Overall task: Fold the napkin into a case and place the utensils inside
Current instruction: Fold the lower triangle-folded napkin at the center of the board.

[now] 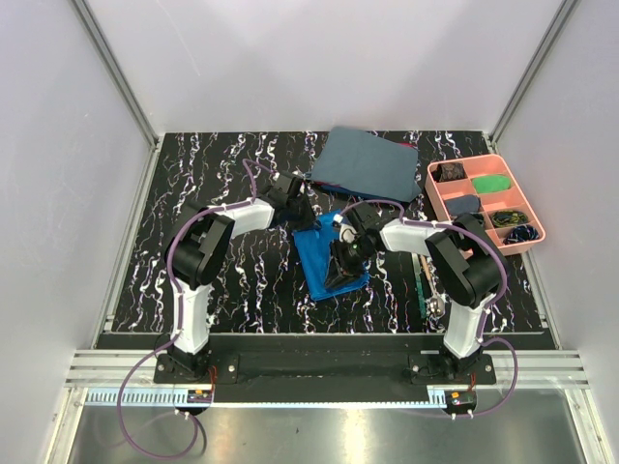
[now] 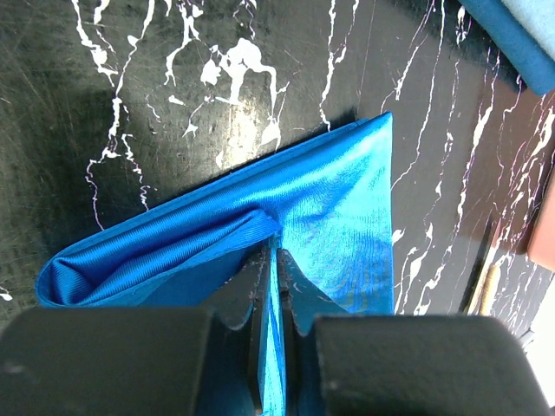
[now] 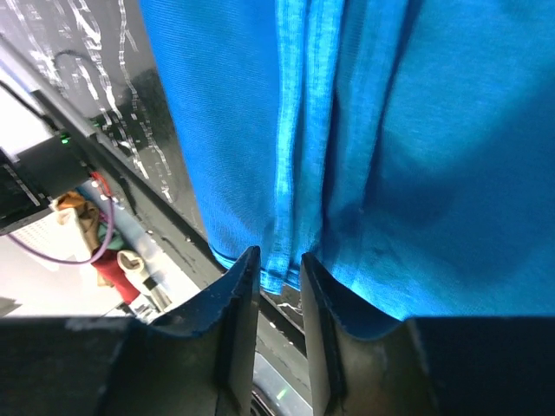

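A: So, which containers are there, and what do they hold?

B: One pink plastic tray (image 1: 463, 160) with several compartments, well to the right of the right fingers (image 1: 338, 275). A far compartment has a green piece (image 1: 491, 182) and a middle one a grey-blue piece (image 1: 462, 204). The rest hold dark bits too small to identify.

A: And the arms?

B: The left arm bends at the elbow and runs its forearm rightward. That puts the left fingers (image 1: 298, 215) pointing down at the far corner of the bright royal-blue, shiny cloth napkin (image 1: 319, 253). The right arm's forearm runs leftward, and its fingers tip down onto the napkin's near edge.

A: Grip?

B: The left fingers are nearly together, clamped on a raised fold of the napkin. The right fingers stand a narrow gap apart with a pleated edge of the cloth between the tips. Whether they pinch it I cannot tell.

A: And the rest?

B: The napkin lies folded into a long, skewed panel on the black, white-veined bench (image 1: 242, 280), between the two sets of fingers. The thin, long utensils (image 1: 424, 278), one green-handled, lie right of the right fingers, apart from the napkin. A larger, dull grey-blue cloth (image 1: 366, 162) lies beyond both.
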Available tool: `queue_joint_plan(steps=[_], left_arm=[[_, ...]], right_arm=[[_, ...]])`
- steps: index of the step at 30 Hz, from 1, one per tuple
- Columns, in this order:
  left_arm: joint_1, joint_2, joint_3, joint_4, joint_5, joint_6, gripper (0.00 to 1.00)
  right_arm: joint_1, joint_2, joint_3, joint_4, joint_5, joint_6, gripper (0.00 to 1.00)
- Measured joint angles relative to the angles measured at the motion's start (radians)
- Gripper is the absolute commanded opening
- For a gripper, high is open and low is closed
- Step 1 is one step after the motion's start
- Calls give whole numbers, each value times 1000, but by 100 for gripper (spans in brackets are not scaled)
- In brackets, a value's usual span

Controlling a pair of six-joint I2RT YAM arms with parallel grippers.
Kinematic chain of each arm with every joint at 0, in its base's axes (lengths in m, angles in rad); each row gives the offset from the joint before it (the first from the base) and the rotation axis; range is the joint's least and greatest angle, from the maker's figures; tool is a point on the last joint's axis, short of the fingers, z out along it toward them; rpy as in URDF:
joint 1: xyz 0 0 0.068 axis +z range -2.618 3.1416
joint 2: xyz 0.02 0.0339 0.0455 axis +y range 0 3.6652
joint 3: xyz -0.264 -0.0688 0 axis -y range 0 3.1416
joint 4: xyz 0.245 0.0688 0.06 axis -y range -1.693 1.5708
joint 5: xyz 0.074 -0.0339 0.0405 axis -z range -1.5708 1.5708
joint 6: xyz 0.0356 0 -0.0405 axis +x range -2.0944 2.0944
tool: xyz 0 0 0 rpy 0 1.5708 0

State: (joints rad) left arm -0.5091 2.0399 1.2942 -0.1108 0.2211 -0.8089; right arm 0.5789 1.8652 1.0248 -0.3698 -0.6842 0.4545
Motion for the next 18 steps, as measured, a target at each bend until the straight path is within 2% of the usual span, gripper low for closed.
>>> queue_joint_plan(steps=[8,14,18], left_arm=[[0,0,0,0,1,0,7],[0,0,0,0,2,0,7],[0,0,0,0,2,0,6]], right_arm=[[0,0,-15,55,-37,29,26],[0,0,-35,81,-44,44,32],[0,0,-54,90,-44,45,27]])
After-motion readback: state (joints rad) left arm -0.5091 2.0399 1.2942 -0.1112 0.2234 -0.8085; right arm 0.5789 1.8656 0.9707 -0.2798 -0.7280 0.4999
